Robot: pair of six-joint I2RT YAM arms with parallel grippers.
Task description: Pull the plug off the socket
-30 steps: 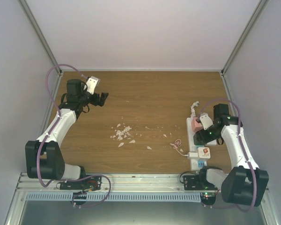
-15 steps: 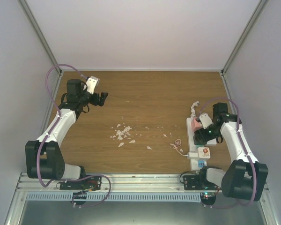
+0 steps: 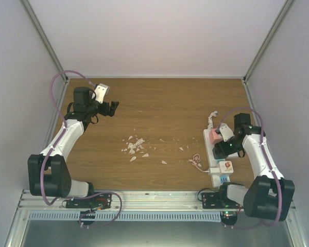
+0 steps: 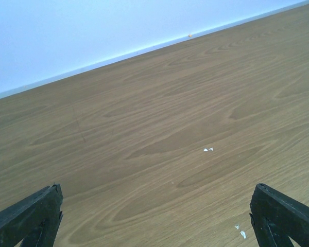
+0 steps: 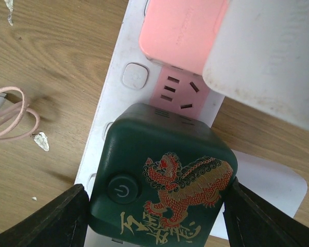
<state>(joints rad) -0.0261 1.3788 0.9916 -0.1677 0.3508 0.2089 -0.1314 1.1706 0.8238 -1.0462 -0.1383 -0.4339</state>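
Starting at the far left of the overhead view: left gripper [image 3: 113,108], up over the bare wooden table [image 3: 165,103], well apart from everything else. Spread wide, gripping nothing. In the left wrist view, left gripper [image 4: 155,211] only as two black tips at the bottom corners, with wood grain and a few tiny white flecks [image 4: 208,150] between.

Further right, near the table's middle: a scatter of white scraps [image 3: 134,145], clear from overhead only.

Next, a looped pink cord [image 3: 195,157] just left of the socket [image 3: 209,149]; caught also at the left edge of the right wrist view, pink cord [image 5: 10,116].

Socket: long, white, lying along the table's right side, short white cord [image 3: 212,119] at the far end. Carries a pink adapter [image 3: 214,137] toward the far end and a white block [image 3: 226,166] with a red mark toward the near end. Between them, right gripper [image 3: 228,148], hiding from overhead most of what it holds.

Told only by the right wrist view: a dark green plug [image 5: 162,175] with a red-and-gold dragon and a power button, on the white socket [image 5: 118,56], just beside a bare pink outlet face [image 5: 177,90]. Right gripper [image 5: 154,218] closed on the plug's two sides, black fingers [image 5: 51,218] against the casing. Hard to tell whether fully seated or lifted a little.
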